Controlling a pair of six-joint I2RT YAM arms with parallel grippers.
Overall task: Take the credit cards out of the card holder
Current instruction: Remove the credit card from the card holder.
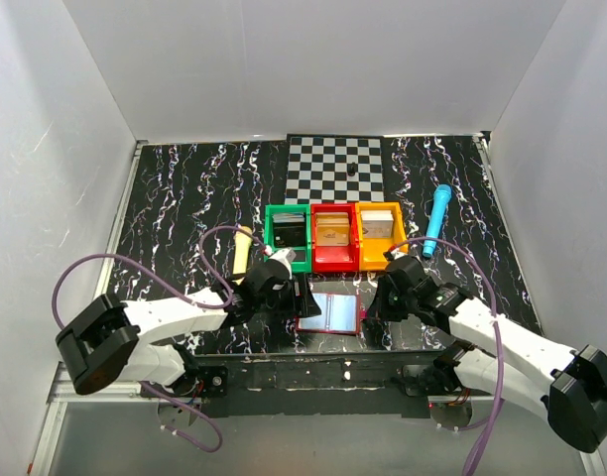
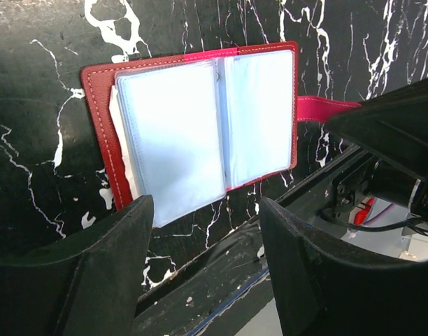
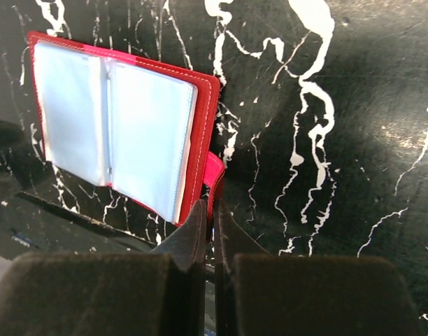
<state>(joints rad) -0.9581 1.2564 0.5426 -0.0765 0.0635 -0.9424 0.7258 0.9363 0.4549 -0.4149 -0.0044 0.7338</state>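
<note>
The card holder (image 1: 328,312) lies open on the black marbled table near its front edge, pale blue-grey sleeves (image 2: 175,136) facing up inside a red border (image 3: 203,133). I cannot tell whether credit cards sit in the sleeves. My right gripper (image 3: 211,210) is at the holder's right side, shut on its red strap (image 3: 215,173). My left gripper (image 2: 207,259) hovers at the holder's left side with its fingers (image 2: 116,266) wide apart and nothing between them. In the top view the left gripper (image 1: 302,295) and the right gripper (image 1: 369,315) flank the holder.
Behind the holder stand a green bin (image 1: 272,233), a red bin (image 1: 316,243) and an orange bin (image 1: 362,238), each with a card-like item inside. A checkerboard (image 1: 335,167) lies at the back. A blue toy microphone (image 1: 437,218) lies right, a pale yellow one (image 1: 242,250) left.
</note>
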